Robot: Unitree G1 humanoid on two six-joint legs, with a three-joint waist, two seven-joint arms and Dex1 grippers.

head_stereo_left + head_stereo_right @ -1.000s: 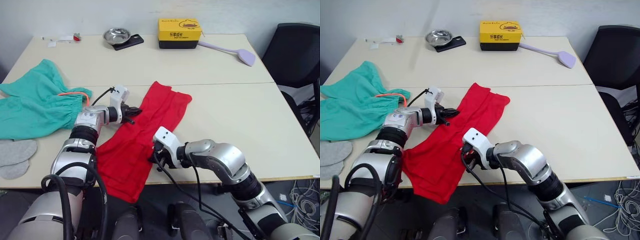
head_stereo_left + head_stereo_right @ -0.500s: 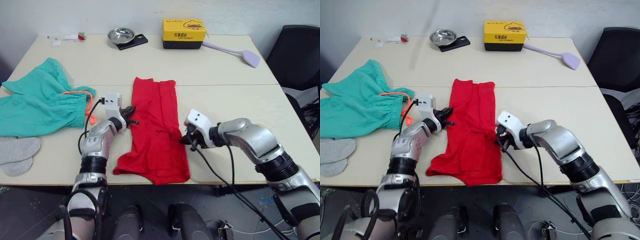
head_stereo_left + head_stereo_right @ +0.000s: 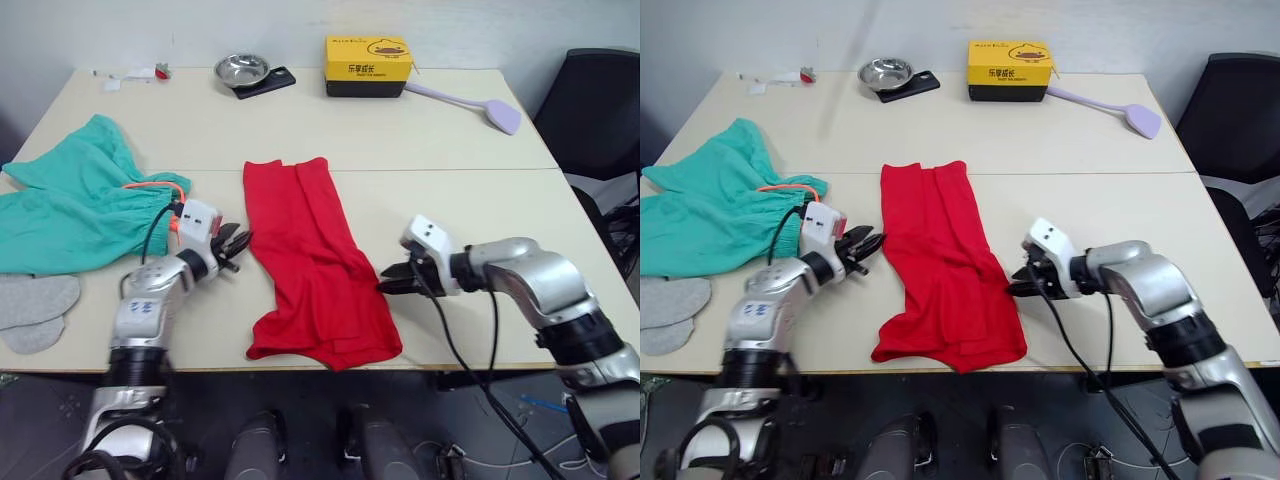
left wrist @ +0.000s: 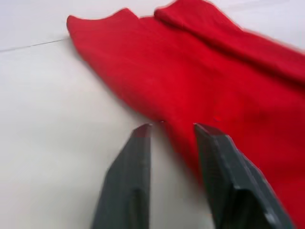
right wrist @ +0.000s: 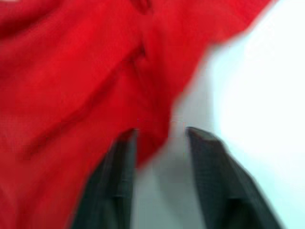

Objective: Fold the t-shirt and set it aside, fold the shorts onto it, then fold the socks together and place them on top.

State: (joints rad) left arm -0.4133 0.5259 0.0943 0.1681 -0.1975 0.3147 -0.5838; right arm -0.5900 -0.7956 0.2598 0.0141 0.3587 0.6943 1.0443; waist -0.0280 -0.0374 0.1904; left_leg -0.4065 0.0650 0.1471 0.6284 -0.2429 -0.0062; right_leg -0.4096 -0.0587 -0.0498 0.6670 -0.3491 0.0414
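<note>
Left of the left gripper [image 3: 238, 248], the socks [image 3: 36, 313] lie flat by the near table [image 3: 450, 130] edge, and the shorts [image 3: 75, 212] spread beyond them, orange drawstring toward the gripper. That gripper's fingers stand apart, holding nothing, tips just beside the t-shirt [image 3: 312, 258]. The shirt lies between both grippers as a long folded strip, running from the table's middle to its near edge, which its wider near end just reaches. The right gripper [image 3: 388, 285] is parted and empty at the shirt's other edge.
</note>
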